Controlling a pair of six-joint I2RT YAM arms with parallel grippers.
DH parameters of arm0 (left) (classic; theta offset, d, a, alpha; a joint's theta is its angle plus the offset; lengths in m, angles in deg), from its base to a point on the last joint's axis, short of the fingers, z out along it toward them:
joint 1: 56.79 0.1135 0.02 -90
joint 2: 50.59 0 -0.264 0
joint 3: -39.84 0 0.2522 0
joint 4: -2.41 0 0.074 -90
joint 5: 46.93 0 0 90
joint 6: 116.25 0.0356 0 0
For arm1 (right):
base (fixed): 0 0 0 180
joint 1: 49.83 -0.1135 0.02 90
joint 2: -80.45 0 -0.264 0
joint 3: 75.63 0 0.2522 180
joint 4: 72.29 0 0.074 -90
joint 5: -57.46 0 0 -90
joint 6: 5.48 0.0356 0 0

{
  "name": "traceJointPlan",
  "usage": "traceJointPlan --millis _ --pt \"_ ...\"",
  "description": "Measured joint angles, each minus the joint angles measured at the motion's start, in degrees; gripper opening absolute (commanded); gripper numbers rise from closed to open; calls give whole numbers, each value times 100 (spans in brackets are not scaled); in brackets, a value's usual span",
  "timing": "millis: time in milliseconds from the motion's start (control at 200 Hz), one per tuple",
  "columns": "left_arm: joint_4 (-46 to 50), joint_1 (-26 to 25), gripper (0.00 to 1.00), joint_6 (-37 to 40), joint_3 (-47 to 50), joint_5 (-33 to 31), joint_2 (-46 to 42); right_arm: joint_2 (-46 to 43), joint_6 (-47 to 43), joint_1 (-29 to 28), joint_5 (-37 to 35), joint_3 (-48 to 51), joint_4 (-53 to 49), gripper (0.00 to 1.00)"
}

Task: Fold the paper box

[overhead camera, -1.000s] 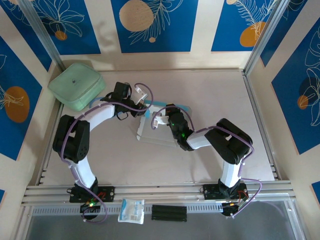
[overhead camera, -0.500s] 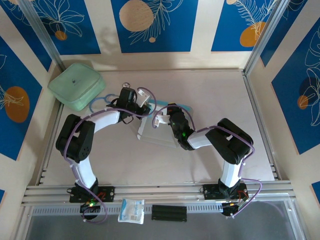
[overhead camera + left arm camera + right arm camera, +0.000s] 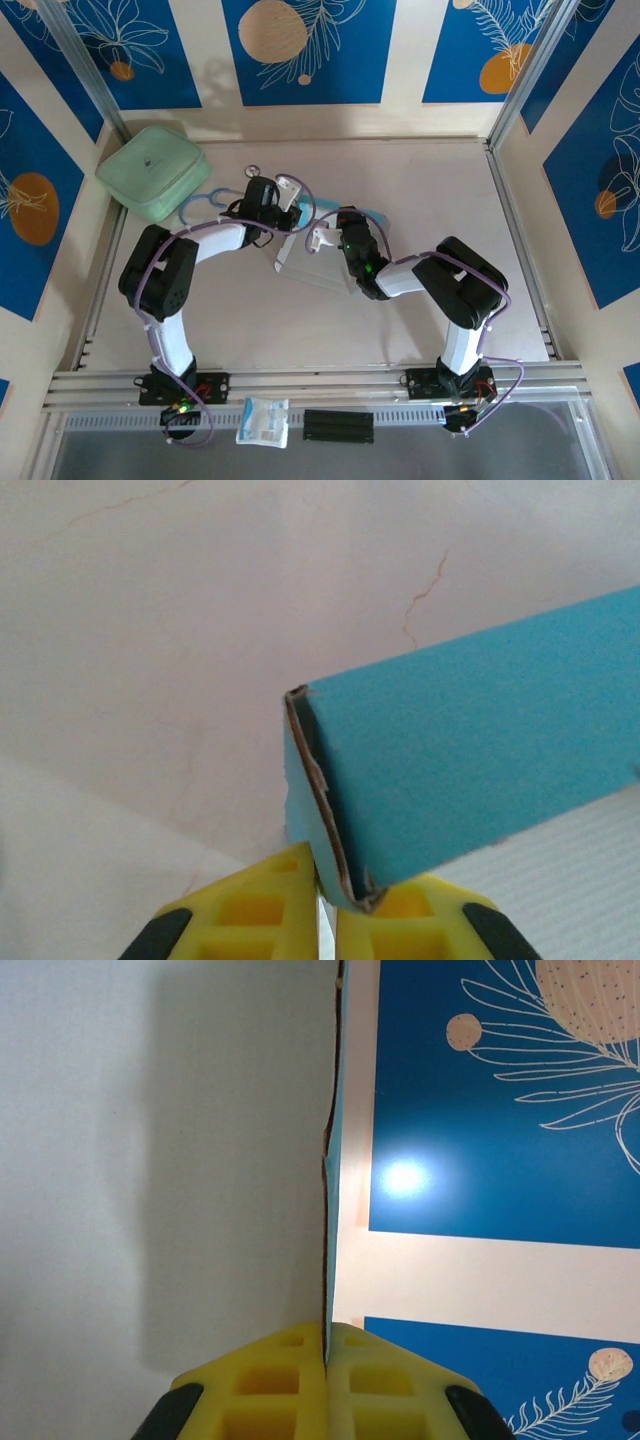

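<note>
Pale worktop point(image 3: 150, 600) lay beneath; left end effector point(image 3: 328, 885) and right end effector point(image 3: 326, 1345) each clenched thin edges of the matte-blue paper box point(image 3: 470, 750).

Top cam high behind arms, facing down on table point(image 3: 430, 180), L/R wrist cams v. close, all share paper box point(image 3: 312, 268).

The paper box point(image 3: 450, 770) is sky-blue outside, white inside — case point(image 3: 153, 172) pale green, walls point(image 3: 300, 70) blue, leaf-printed.
</note>
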Motion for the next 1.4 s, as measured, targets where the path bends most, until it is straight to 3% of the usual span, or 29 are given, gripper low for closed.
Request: traceJointPlan --millis 45,155,435,605,870,1401 --pt "-35 -35 28 -55 -9 -42 37 0 0 4 0 0 0 0" --pt "-83 -107 29 -136 -22 -140 273 -2 0 9 28 0 -4 0" --pt "-125 -114 6 -348 -70 -400 516 -39 48 9 42 -2 -81 0" --pt "-184 -153 3 -671 -90 -555 551 -46 105 9 24 -2 -105 0" --pt "-487 -164 28 -1038 -68 -411 640 -76 149 20 7 -2 -157 0" --pt "-1003 -109 38 -1075 260 -157 557 -151 168 17 76 0 -286 0"
